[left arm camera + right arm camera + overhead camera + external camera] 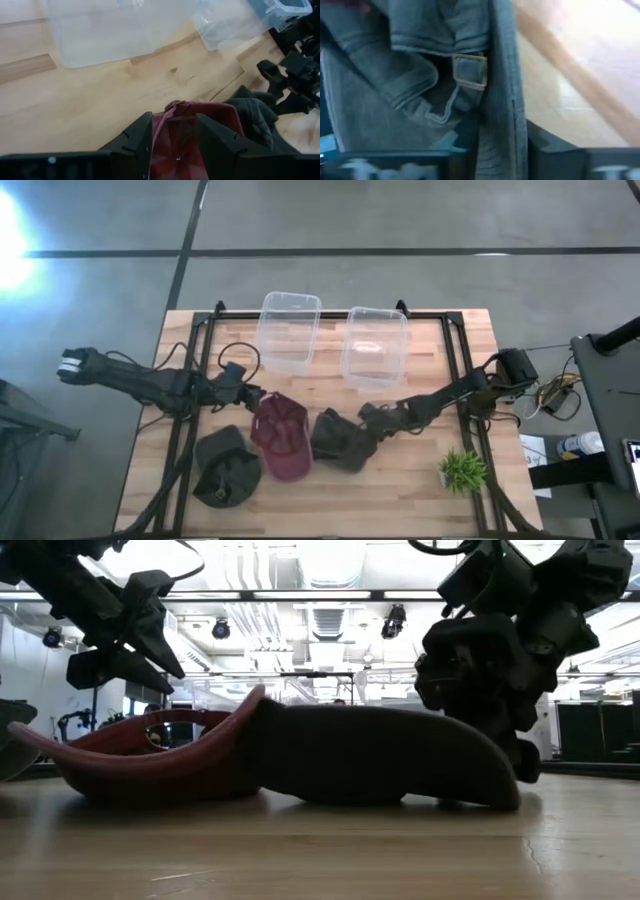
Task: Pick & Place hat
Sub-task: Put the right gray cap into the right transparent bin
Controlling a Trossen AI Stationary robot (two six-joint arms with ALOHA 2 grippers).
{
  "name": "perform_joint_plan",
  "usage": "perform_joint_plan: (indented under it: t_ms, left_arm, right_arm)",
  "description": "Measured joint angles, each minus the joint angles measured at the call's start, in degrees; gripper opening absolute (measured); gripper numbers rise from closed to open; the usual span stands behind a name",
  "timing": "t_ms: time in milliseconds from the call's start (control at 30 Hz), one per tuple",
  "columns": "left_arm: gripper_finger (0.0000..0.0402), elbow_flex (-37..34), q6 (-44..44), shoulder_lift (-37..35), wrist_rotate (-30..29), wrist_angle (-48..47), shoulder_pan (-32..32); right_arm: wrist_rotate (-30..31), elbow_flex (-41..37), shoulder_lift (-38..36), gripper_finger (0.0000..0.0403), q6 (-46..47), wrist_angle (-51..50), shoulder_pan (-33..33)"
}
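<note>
A maroon cap (282, 436) lies upside down on the table's middle. A dark grey cap (340, 440) lies to its right, and a dark green cap (225, 467) lies at the near left. My left gripper (250, 396) is open and hovers over the maroon cap's back edge (175, 107), clear of it in the low view (135, 658). My right gripper (368, 420) is low at the grey cap's right end (505, 775), shut on it. The grey cap's buckle strap (470, 70) shows just past the fingers. My right gripper pinches the grey cap's rim band (502, 115) beside the buckle strap, between its two fingers. The fingers (547, 152) slant down from the table's right. Several folded layers seem to lie in the gap. The cap rests on the table.
Two clear plastic bins (290, 330) (375, 346) stand at the table's far middle. A small green plant (462, 470) stands at the near right. Black frame rails (465, 380) run along both sides of the table.
</note>
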Motion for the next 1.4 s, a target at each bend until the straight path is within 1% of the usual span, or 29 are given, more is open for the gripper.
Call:
perform_joint_plan:
  t_ms: [100, 133, 233, 300, 367, 400, 467, 500, 567, 633, 667, 733, 767, 800, 867, 900, 1000, 1100, 1167, 1267, 1333, 1400]
  left_arm:
    - [0.0142, 0.46, 0.15, 0.33, -0.17, 0.1, 0.0]
    - [0.0142, 0.55, 0.17, 0.35, -0.18, 0.06, 0.0]
    - [0.0142, 0.88, 0.73, 0.46, -0.52, 0.03, 0.0]
    - [0.0142, 1.11, 1.19, 0.4, -0.56, -0.14, 0.0]
    - [0.0142, 1.52, 1.28, 0.44, -0.65, 0.09, 0.0]
    - [0.0142, 1.65, 1.55, 0.44, -0.65, 0.02, 0.0]
    - [0.0142, 2.1, 2.57, 0.52, -0.66, -0.13, 0.0]
    - [0.0142, 2.32, 3.24, 0.52, -0.7, 0.08, 0.0]
    - [0.0142, 2.44, 4.24, 0.46, -1.1, -0.1, -0.04]
    - [0.0142, 2.62, 5.02, 0.5, -2.05, 0.06, -0.04]
    - [0.0142, 2.68, 5.56, 0.46, -2.15, -0.09, -0.04]
    - [0.0142, 3.05, 6.81, 0.45, -2.34, 0.03, -0.04]
    - [0.0142, 3.22, 7.78, 0.4, -2.3, 0.03, -0.05]
    - [0.0142, 3.44, 8.97, 0.37, -2.01, -0.3, -0.09]
    - [0.0142, 4.85, 11.83, 0.35, -0.66, -2.57, -0.15]
    - [0.0142, 5.81, 13.19, 0.39, -0.03, -4.49, -0.15]
    - [0.0142, 8.97, 16.82, 0.69, 1.41, -12.71, -0.44]
    - [0.0142, 11.5, 18.54, 1.27, 4.36, -23.5, -0.59]
    - [0.0142, 12.25, 17.26, 1.67, 8.24, -29.51, -0.65]
    - [0.0142, 12.01, 14.05, 2.04, 16.43, -33.09, -1.12]
    - [0.0142, 11.35, 12.29, 2.32, 20.54, -33.23, -1.92]
    - [0.0142, 10.71, 10.7, 2.6, 21.99, -33.34, -3.24]
  right_arm:
    - [-1.37, 1.36, 0.21, 0.0028, -0.34, 0.07, 0.09]
    - [-2.18, 2.04, -0.09, 0.002, -0.75, -0.17, 0.09]
    - [-4.05, 3.78, -2.07, 0.0015, -1.36, -3.49, 0.14]
    - [-4.19, 5.72, -4.84, 0.0014, -1.31, -7.25, 0.58]
    - [-2.8, 8.08, -8.73, 0.0013, -1.33, -13.48, 1.34]
    - [-1.01, 9.51, -11.0, 0.0013, -1.19, -17.1, 1.74]
    - [4.52, 12.57, -15.72, 0.0013, -0.06, -25.88, 2.53]
    - [8.48, 14.36, -18.27, 0.0013, 0.75, -30.17, 2.88]
    - [19.11, 18.47, -23.19, 0.0013, 3.18, -38.02, 3.66]
    - [31.98, 23.38, -27.0, 0.0013, 5.74, -48.32, 4.21]
    - [38.5, 25.91, -28.01, 0.0013, 7.42, -54.03, 4.22]
    - [48.98, 30.85, -28.37, 0.0012, 10.79, -66.99, 3.61]
    - [52.39, 33.04, -27.95, 0.0012, 12.49, -73.35, 2.74]
    - [53.95, 35.04, -27.26, 0.0012, 14.17, -78.88, 1.25]
    - [53.04, 37.75, -25.76, 0.0012, 16.27, -87.73, -2.57]
    - [51.47, 38.36, -24.84, 0.0012, 16.23, -89.89, -4.58]
    - [46.32, 38.46, -22.28, 0.0012, 13.01, -89.51, -10.04]
    - [40.44, 37.73, -20.1, 0.0012, 11.86, -89.12, -16.05]
    - [39.21, 37.5, -18.4, 0.0013, 9.82, -87.67, -19.14]
    - [39.02, 37.81, -16.08, 0.0021, 4.6, -83.02, -21.72]
    - [38.54, 37.94, -14.84, 0.0039, 0.62, -78.52, -22.81]
    - [37.51, 37.94, -13.88, 0.0066, -3.49, -74.21, -23.59]
